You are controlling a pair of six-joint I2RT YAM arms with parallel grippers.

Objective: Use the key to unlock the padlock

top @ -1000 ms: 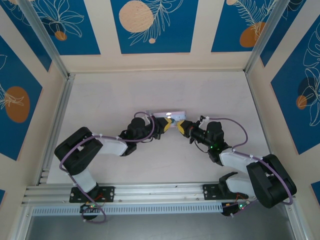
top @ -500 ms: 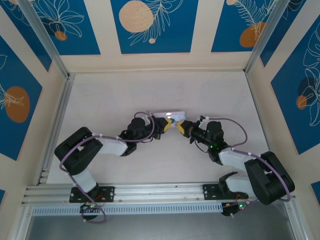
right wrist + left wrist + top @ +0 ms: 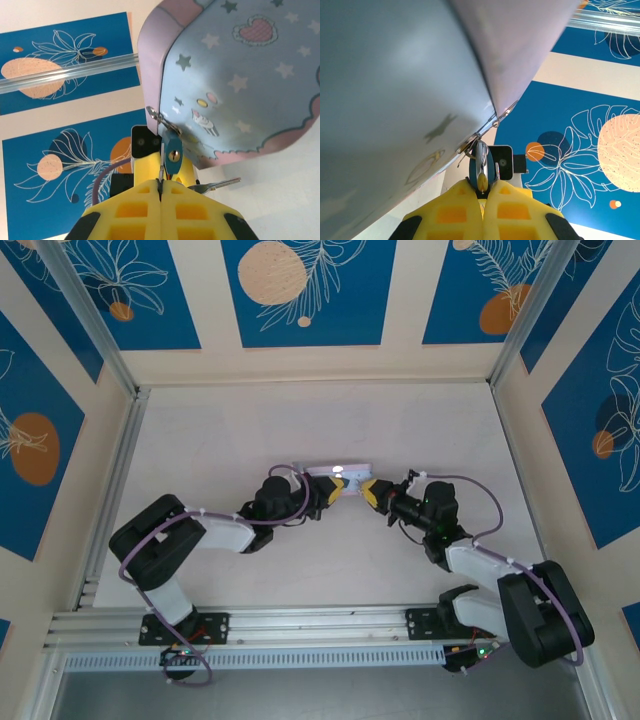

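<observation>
Mounting: aluminium rail (image 3: 300, 625) on the near side of the tin, well apart from it, carrying both arm bases.
Right claw: right gripper (image 3: 160, 186), yellow fingers pressed flat together, tips just short of the tin's clasped corner. A thin sliver shows at their seam, too fine to identify.
Key: the key (image 3: 218, 185), pale metal, lying low beside the tin's pink rim, just beside the right fingers. Whether it touches them cannot be told.
Padlock: the padlock (image 3: 173, 150), small and blue-bodied, hanging from the clasp at the tin's corner, keyhole face turned toward the right gripper.
Left claw: left gripper (image 3: 483, 192), across the tin's corner from the right gripper, fingers closed, with the padlock's lower end clamped at their tips.
Container: tin box (image 3: 240, 90), light blue with a pink border, lid shut and held by a metal clasp (image 3: 159, 117). Contents hidden.
Markings: lid printed with stars, a pink heart and a small cartoon figure.
Obstruction: seen from overhead, both gripper heads crowd the tin's near edge and stand over the clasp corner.
Surroundings: pale table (image 3: 250, 440) on all sides of the tin. Blue leaf-patterned wall panels (image 3: 300, 290) beyond it.
</observation>
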